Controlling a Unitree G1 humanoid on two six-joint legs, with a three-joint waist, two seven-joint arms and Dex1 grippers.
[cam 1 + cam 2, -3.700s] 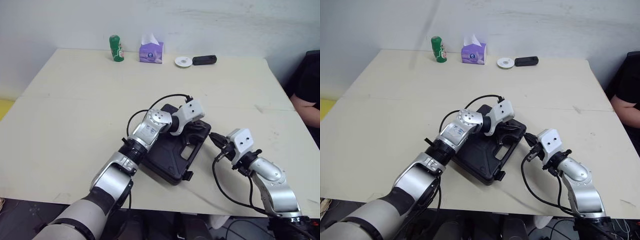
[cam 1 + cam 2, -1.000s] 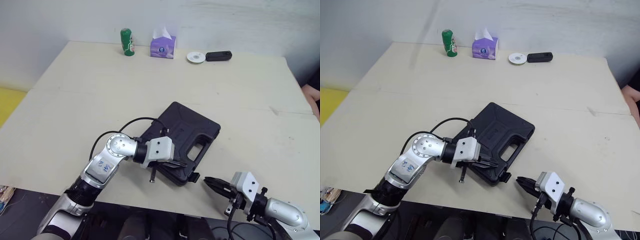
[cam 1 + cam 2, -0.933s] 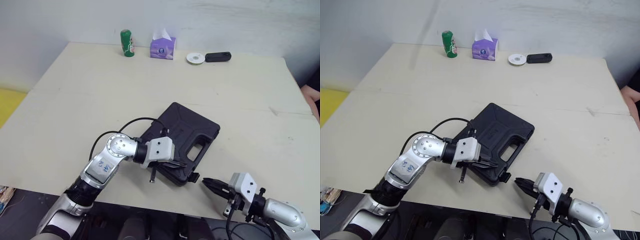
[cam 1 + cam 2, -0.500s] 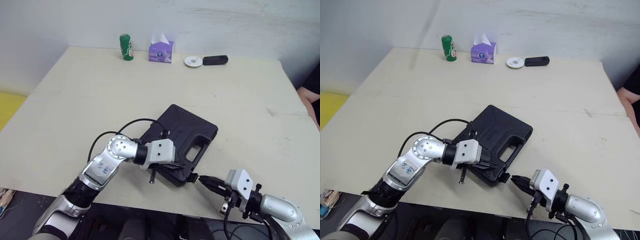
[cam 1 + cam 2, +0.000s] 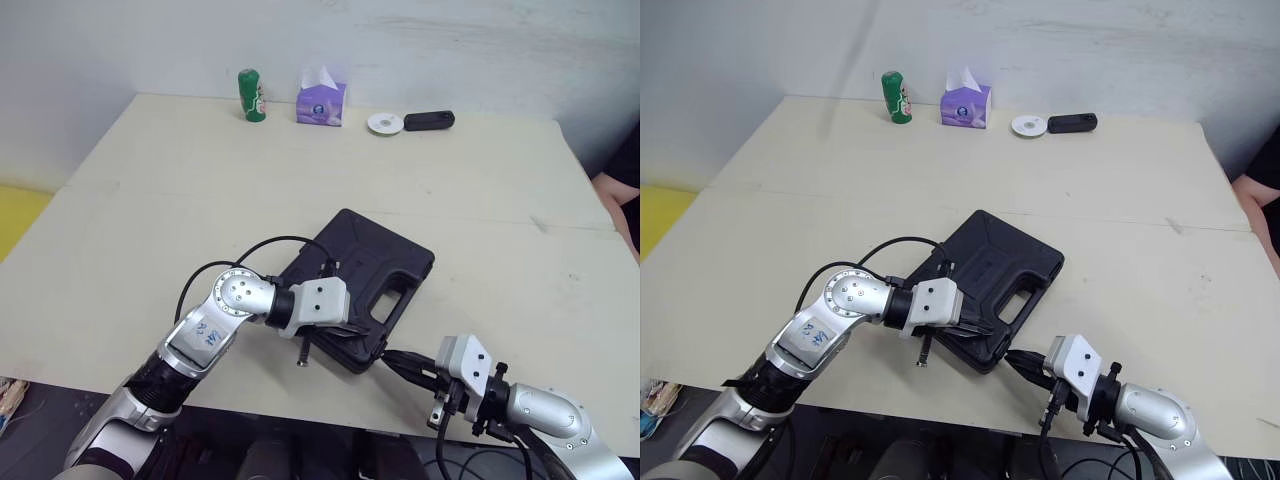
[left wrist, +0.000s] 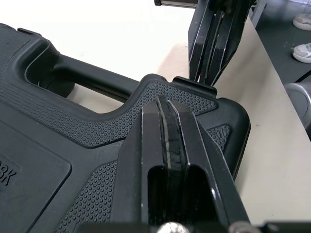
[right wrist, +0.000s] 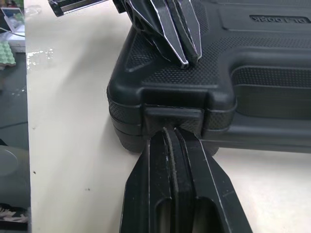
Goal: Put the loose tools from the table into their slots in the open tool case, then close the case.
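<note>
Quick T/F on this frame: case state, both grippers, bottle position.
1. The tool case is closed. True.
2. The left gripper is wide open over bare table. False: its fingers are shut, with the tips on the case lid near a corner.
3. The right gripper is shut, with its tips at the latch on the case's near edge. True.
4. The green bottle stands right beside the case. False: it is at the table's far edge, near the tissue box.

The black, pebbled plastic tool case (image 5: 365,272) lies flat and closed, set diagonally on the tabletop (image 5: 200,190) close to its front edge. Its moulded handle (image 5: 392,300) faces the front right corner.
</note>
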